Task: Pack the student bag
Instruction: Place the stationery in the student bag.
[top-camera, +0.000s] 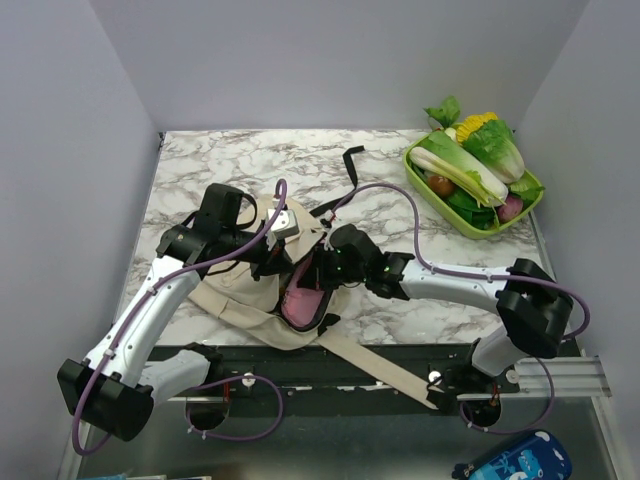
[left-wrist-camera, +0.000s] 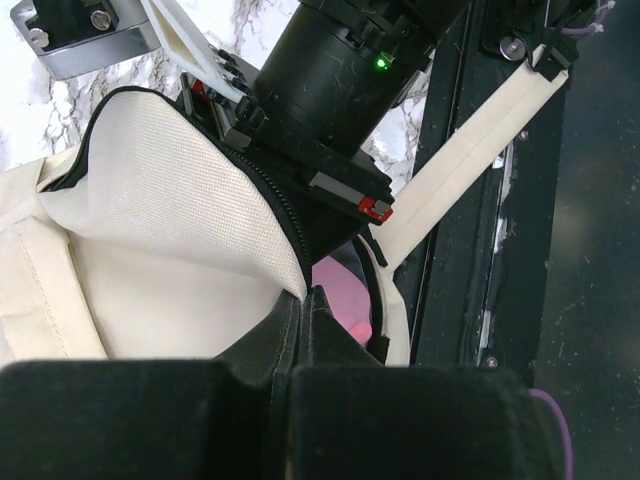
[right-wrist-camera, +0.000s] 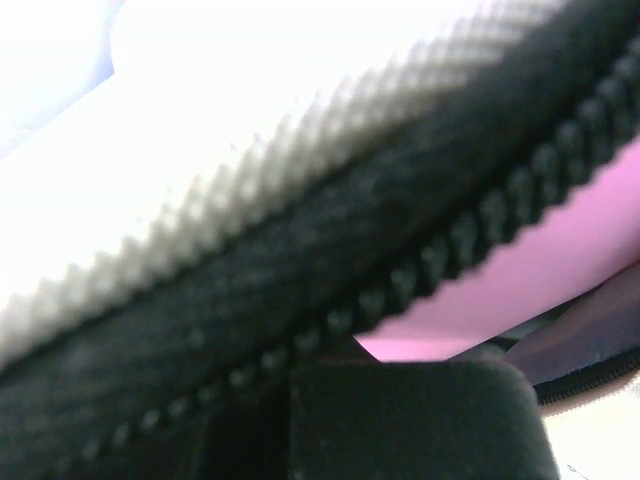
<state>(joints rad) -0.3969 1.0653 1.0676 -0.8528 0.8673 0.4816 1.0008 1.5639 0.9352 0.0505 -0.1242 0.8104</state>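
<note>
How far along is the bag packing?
Done: a pink item lies inside the student bag. In hand: left end effector pinches the opening's edge; right end effector is shut at the zipper. Left: the bag is open, not zipped.

From above and behind I saw the whole table (top-camera: 220, 160), while both wrist cameras looked at the open mouth of the student bag (left-wrist-camera: 150, 200).

Student bag (top-camera: 228, 290) lies mid-worktop (top-camera: 200, 160), mouth open, pink item (top-camera: 298, 305) inside; green vegetable tray (top-camera: 418, 172) well to its right.
</note>
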